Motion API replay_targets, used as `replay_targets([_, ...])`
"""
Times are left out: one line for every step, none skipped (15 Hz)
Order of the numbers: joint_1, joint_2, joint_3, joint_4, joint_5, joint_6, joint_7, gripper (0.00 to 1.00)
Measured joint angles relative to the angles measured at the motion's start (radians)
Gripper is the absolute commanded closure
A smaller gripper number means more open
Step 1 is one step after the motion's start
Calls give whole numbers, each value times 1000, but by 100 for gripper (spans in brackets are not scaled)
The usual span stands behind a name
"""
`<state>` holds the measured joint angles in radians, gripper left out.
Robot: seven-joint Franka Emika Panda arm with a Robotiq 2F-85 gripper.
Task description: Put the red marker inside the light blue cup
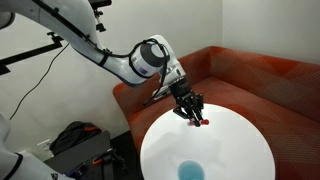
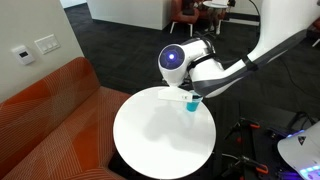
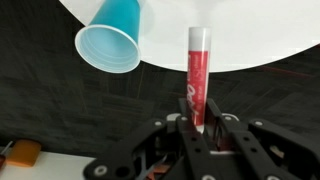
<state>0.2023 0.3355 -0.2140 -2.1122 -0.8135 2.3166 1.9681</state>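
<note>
The red marker (image 3: 197,70) is light, stiff and smooth-barrelled, so it may swivel if pinched at one end; a hold nearer mid-barrel would be steadier. In the wrist view the tool (image 3: 199,126) appears clamped on its lower end, though the contact is partly hidden. The light blue cup (image 3: 110,45) stands at ten o'clock from the marker, on a round white surface (image 1: 240,140) beside an orange-red sofa (image 1: 265,80), with dark carpet (image 2: 120,40) around.

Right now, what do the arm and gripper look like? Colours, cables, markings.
Arm: glossy white, rounded links. In an exterior view, the round joint cap has a blue-lit disc ringed in dark. Gripper: matte black, with angular linkage fingers. No markings are legible, and the cabling on the arm is too unclear to describe.
</note>
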Motion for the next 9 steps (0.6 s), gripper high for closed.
replay_targets([-11,0,6,-1,-13,0,0,95])
replay_targets([-21,0,9,-1,-35,1,3,95])
replay_targets([-31,-1,9,-3,-63,1,8,95])
replay_targets([-43,-2,9,-5,-98,1,23,95])
replay_targets([-55,-5,9,-8,-133,1,32,95])
replay_targets([-68,-9,9,-12,-167,0,42,95])
replay_targets([-80,-15,9,-17,-196,0,44,95])
replay_targets([-91,-20,10,-21,-217,-2,44,95])
replay_targets([-101,-25,10,-26,-236,-7,44,95])
